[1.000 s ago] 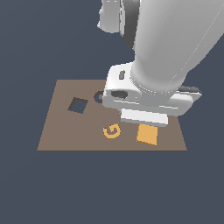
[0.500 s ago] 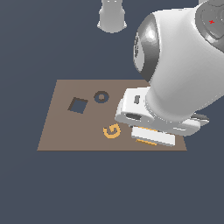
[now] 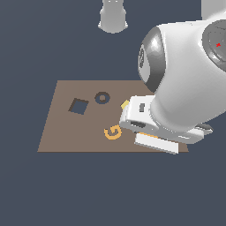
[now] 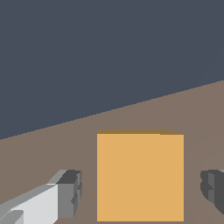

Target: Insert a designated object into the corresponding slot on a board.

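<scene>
The orange square block [image 4: 140,177] lies flat on the brown board [image 3: 66,137]. In the wrist view my gripper [image 4: 142,190] is open and straddles the block. One dark finger [image 4: 70,192] stands on one side and the other finger [image 4: 213,186] on the other, with a gap between each and the block. In the exterior view the arm's white hand [image 3: 145,123] covers the block almost wholly. The dark square slot [image 3: 79,106] is cut in the board toward the exterior view's left, well apart from the gripper.
A dark round ring [image 3: 102,97] sits beside the slot. An orange letter G [image 3: 113,132] lies on the board just left of the hand. A small pale piece [image 3: 125,104] shows at the hand's upper edge. The board's edge [image 4: 109,111] runs beyond the block.
The arm has come forward and down over the orange block, which showed openly a second ago and is now hidden under the hand in the exterior view.
</scene>
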### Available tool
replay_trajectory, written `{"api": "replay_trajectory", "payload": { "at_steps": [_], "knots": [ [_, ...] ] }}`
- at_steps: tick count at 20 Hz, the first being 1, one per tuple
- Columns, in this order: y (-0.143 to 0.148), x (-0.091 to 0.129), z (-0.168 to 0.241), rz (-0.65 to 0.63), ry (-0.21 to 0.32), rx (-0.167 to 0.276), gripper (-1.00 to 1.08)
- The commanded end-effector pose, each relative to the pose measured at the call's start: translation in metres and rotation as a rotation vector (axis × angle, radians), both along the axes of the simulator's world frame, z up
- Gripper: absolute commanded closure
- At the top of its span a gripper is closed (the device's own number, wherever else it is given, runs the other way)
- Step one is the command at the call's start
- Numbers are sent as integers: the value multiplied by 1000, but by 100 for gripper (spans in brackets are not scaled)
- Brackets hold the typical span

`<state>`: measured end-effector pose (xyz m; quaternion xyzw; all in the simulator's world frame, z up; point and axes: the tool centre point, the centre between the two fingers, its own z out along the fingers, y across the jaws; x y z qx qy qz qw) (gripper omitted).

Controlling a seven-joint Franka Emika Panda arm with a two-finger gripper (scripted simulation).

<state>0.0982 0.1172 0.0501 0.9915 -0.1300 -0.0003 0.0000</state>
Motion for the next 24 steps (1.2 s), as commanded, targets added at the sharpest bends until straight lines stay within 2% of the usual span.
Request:
{"api": "replay_trajectory", "payload": {
  "at_steps": [1, 11, 12, 24],
  "knots": [
    [0, 0, 0, 0, 0, 0, -92],
    [0, 1, -20, -1, -1, 0, -92],
    [0, 1, -20, -1, -1, 0, 108],
    [0, 1, -17, -2, -1, 0, 108]
  ]
}}
